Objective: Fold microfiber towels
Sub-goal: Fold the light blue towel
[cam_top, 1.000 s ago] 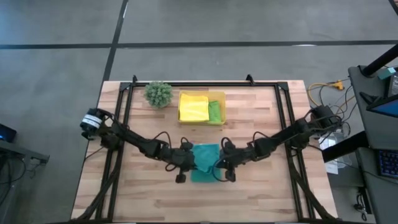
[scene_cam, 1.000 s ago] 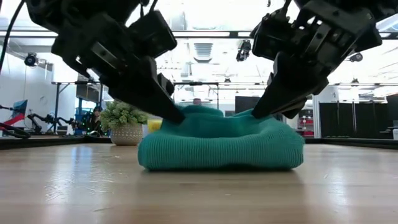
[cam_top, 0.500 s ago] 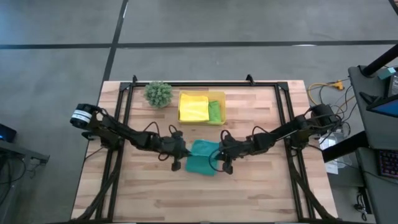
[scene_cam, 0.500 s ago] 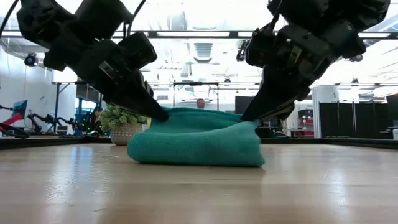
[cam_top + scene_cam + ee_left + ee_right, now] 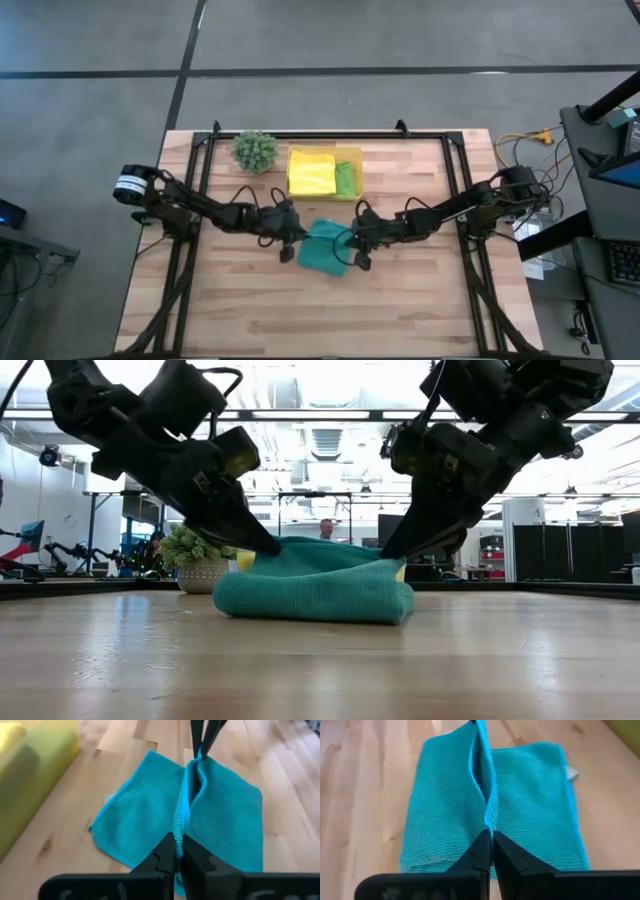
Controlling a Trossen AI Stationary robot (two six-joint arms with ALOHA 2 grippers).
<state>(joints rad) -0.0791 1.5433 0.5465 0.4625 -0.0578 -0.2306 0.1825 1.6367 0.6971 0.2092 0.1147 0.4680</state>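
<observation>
A teal microfiber towel (image 5: 326, 250) lies near the table's middle, also in the low view (image 5: 315, 588). My left gripper (image 5: 292, 240) is shut on its left end and my right gripper (image 5: 352, 250) on its right end. Between them the held edges stand up as a ridge (image 5: 189, 795), with the rest of the towel flat on the wood. A yellow towel (image 5: 310, 172) and a lime green towel (image 5: 345, 180) lie folded in the yellow tray (image 5: 352, 152). No bright blue towel shows. My left gripper pinches the raised ridge of the towel at its left end (image 5: 178, 831) between its two fingers, slanting down from the table's left. Two layers show in the ridge. The ridge is lifted a little; the towel's body rests on the table. My right gripper pinches the same ridge at its right end (image 5: 489, 825) between its two fingers, slanting down from the table's right. Two layers part just beyond the fingertips. The ridge runs fairly straight to the other gripper, and the towel's body lies on the table.
A small spiky green plant (image 5: 255, 150) in a pot stands at the far left, beside the tray. The black frame rails (image 5: 200, 190) run along the table's left, right and far sides. Bare wood (image 5: 320, 310) lies toward the near edge.
Both grippers have gone toward the table's far edge, staying shut, dragging the towel along. The towel still covers about as large a patch of table.
</observation>
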